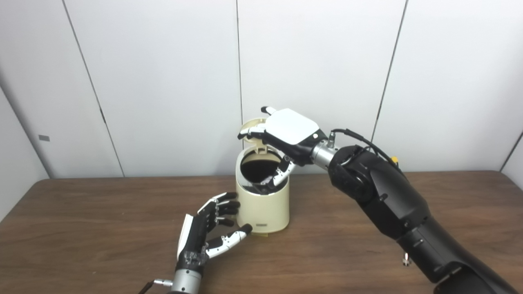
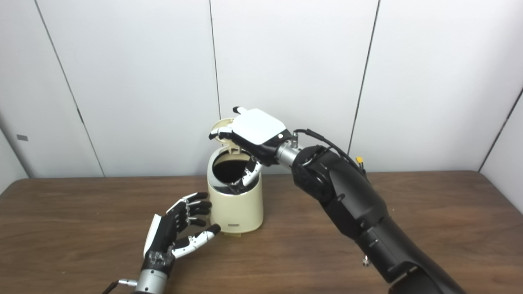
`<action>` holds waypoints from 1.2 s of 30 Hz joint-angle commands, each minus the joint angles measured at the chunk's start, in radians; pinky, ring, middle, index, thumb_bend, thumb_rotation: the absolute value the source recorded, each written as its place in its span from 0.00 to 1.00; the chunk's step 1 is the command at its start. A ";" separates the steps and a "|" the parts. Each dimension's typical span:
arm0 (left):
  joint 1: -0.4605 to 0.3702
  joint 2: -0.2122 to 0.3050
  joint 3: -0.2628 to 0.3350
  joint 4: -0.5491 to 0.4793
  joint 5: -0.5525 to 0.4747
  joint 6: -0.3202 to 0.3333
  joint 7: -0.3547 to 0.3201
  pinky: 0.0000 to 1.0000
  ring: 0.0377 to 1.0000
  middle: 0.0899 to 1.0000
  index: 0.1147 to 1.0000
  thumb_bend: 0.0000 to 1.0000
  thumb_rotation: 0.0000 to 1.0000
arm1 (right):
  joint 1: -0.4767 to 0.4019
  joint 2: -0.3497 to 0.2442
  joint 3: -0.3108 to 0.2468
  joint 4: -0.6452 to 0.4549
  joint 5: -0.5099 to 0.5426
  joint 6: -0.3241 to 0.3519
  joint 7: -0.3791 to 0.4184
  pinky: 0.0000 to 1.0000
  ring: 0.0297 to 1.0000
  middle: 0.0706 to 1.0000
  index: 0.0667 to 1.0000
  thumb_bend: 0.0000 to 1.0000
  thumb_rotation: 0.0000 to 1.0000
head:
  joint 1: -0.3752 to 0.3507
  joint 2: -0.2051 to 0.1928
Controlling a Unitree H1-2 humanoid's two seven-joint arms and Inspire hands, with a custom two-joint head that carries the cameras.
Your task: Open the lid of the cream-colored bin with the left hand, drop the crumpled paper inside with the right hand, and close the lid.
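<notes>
The cream-colored bin (image 1: 263, 208) stands upright mid-table, its dark opening exposed. Its round lid (image 1: 252, 123) is tipped up at the back. My right hand (image 1: 288, 130) hovers over the opening, open, with its fingertips against the raised lid and its thumb pointing down into the bin's mouth. No crumpled paper shows in either hand or on the table, and the bin's inside is too dark to make out. My left hand (image 1: 206, 228) is open beside the bin's lower left, fingers spread close to its wall and thumb near its base.
The brown wooden table (image 1: 102, 232) runs wide on both sides of the bin. White wall panels stand right behind it. My right forearm (image 1: 388, 204) slants across the table's right half.
</notes>
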 commanded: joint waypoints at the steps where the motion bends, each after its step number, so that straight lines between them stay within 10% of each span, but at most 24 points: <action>1: 0.019 -0.013 -0.007 0.030 -0.005 -0.016 0.008 0.61 0.69 0.68 0.77 0.69 0.11 | -0.049 -0.006 -0.013 -0.041 0.002 0.023 -0.003 0.98 0.92 0.91 0.84 0.89 0.21 | 0.000 0.000; 36: 0.019 0.005 -0.004 0.028 -0.001 -0.005 0.002 0.69 0.71 0.67 0.76 0.70 0.13 | 0.091 -0.140 -0.198 -0.296 0.175 0.002 -0.013 0.77 0.84 0.88 0.83 0.96 0.23 | -0.004 0.011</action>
